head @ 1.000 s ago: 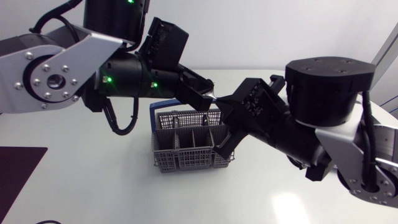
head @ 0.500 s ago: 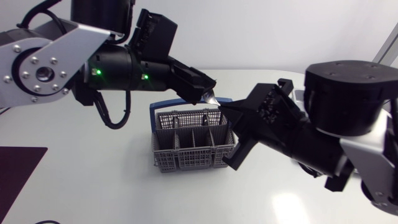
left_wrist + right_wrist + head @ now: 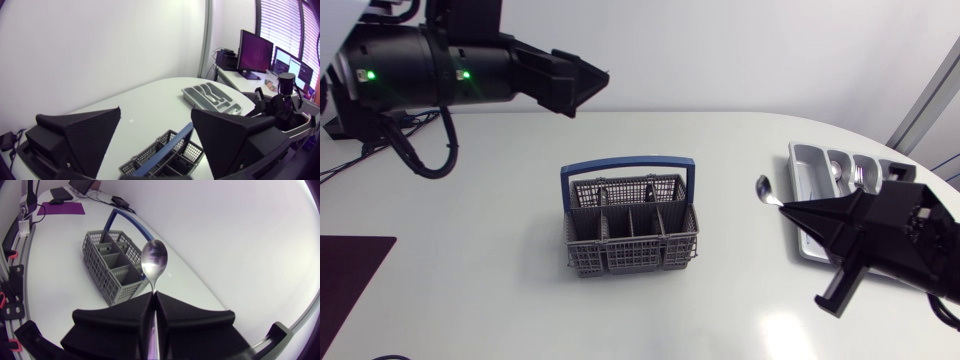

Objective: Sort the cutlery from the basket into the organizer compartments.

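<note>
Basket point(image 3: 630, 255) mid-table, organizer point(image 3: 810, 152) right.
Spoon point(image 3: 764, 189) between them, in the right gripper point(image 3: 790, 207) beside the organizer's left edge; left gripper point(image 3: 598, 76) behind-left of the basket.

A grey lattice pattern is shown by the basket point(image 3: 630, 240), topped by a blue handle point(image 3: 625, 163). At three o'clock from it, the spoon point(image 3: 766, 191) is seen as shiny silver, the right gripper point(image 3: 792, 207) matte black, the organizer point(image 3: 800, 165) silver-grey.

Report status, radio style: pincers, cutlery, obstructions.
Left pincer open, empty. Right pincer shut on spoon, just short of organizer. Nothing between them.
</note>
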`<control>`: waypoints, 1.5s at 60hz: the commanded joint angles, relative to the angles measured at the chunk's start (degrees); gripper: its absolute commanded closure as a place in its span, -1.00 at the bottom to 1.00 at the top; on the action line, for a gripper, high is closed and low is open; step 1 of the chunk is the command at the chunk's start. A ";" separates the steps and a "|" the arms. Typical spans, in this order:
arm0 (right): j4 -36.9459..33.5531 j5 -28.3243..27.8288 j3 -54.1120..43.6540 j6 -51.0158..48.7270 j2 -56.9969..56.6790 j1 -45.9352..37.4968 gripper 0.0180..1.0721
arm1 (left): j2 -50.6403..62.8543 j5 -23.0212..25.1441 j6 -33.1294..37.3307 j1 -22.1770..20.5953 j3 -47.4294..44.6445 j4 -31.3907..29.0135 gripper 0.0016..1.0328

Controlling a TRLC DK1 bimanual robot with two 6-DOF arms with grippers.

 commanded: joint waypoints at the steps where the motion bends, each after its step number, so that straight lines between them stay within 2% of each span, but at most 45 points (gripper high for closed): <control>1: -2.38 -6.63 -1.33 -6.95 -0.04 -10.48 0.83 | -1.56 -2.39 1.92 0.76 -2.37 -0.23 -0.91; 5: -3.61 -12.78 -1.15 -12.13 2.77 -19.53 0.83 | -1.56 -4.59 2.45 1.12 -3.42 -0.23 -0.91; 12: -3.00 -18.50 -0.80 -18.55 9.98 -29.73 0.83 | -2.62 -4.68 2.53 3.14 -5.27 -0.23 -0.91; 18: -0.71 -19.64 -0.36 -21.45 15.95 -34.30 0.83 | -3.32 -4.68 2.53 4.02 -5.71 -0.58 -0.91; 28: -1.06 -22.63 4.65 -28.13 27.73 -42.91 0.83 | -3.85 -4.68 3.68 5.69 -5.88 -1.63 -0.91; 34: -2.64 -23.24 9.30 -33.93 35.29 -47.48 0.83 | -3.93 -4.68 3.94 6.65 -6.15 -1.81 -0.91; 41: -8.27 -24.56 16.25 -42.54 43.90 -52.14 0.83 | -4.29 -4.94 4.56 6.65 -6.94 -1.81 -0.91; 45: -9.85 -24.56 19.24 -46.76 48.03 -53.99 0.83 | -4.37 -5.82 5.00 6.48 -7.47 -1.55 -0.91; 50: -15.65 -24.12 23.89 -53.62 53.31 -55.66 0.83 | -4.29 -6.08 5.00 6.39 -7.73 -1.55 -0.91; 62: -19.52 -20.78 29.52 -62.58 61.39 -58.12 0.83 | -4.29 -6.79 5.00 6.12 -7.73 -1.63 -0.91; 90: -20.66 -9.79 37.87 -72.95 75.28 -59.79 0.83 | -5.43 -10.83 5.52 3.14 -8.87 -3.13 -0.91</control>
